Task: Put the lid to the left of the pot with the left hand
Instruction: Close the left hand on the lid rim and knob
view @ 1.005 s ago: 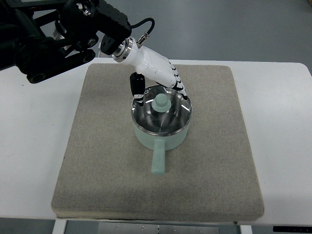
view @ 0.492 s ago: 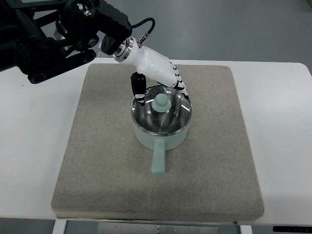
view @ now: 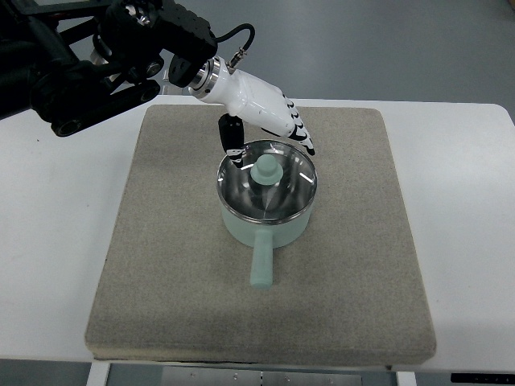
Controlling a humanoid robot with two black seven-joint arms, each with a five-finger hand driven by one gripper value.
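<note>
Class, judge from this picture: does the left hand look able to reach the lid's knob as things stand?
Probably yes. The left hand hovers at the pot's far rim, and nothing lies between it and the knob on the lid, which stands exposed.

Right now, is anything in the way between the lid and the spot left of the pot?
Nothing visible. The lid still sits on the pot; the mat to its left is bare. The left hand hovers at the far rim.
</note>
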